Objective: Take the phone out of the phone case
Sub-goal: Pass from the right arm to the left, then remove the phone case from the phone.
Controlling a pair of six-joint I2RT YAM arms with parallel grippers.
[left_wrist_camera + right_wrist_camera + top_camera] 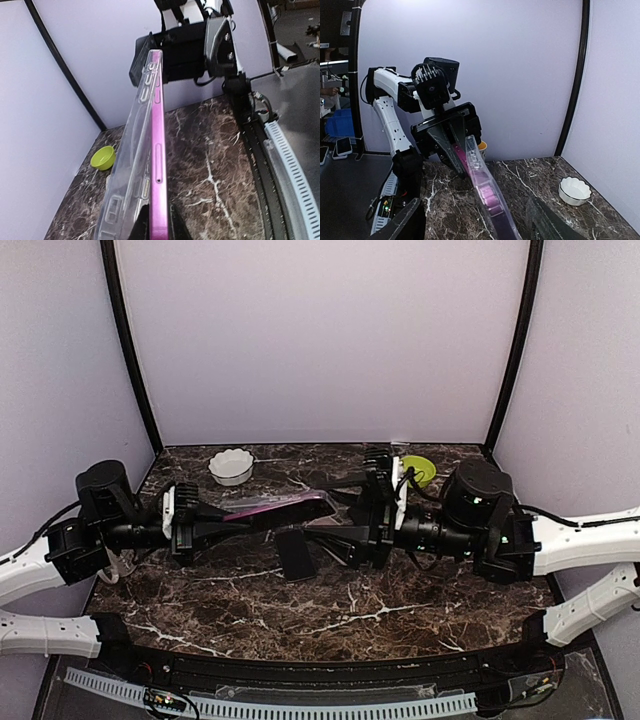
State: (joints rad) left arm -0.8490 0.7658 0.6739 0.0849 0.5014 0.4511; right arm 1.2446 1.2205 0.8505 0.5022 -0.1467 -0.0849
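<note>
The pink phone (157, 150) is held edge-up above the table, and my left gripper (159, 231) is shut on its near end. The clear phone case (125, 180) bows away from the phone's left side at that end. In the top view the phone (275, 508) runs rightward from the left gripper (205, 525) toward the right gripper (320, 520). My right gripper (477, 230) is open, one finger on each side of the phone (490, 200) and apart from it. The case (476, 150) still wraps the phone's far end there.
A white scalloped bowl (231, 467) sits at the back left of the marble table (380, 610). A green bowl (420, 470) is at the back right, behind the right arm. A yellow cup (482, 146) shows behind the left gripper. Walls close three sides.
</note>
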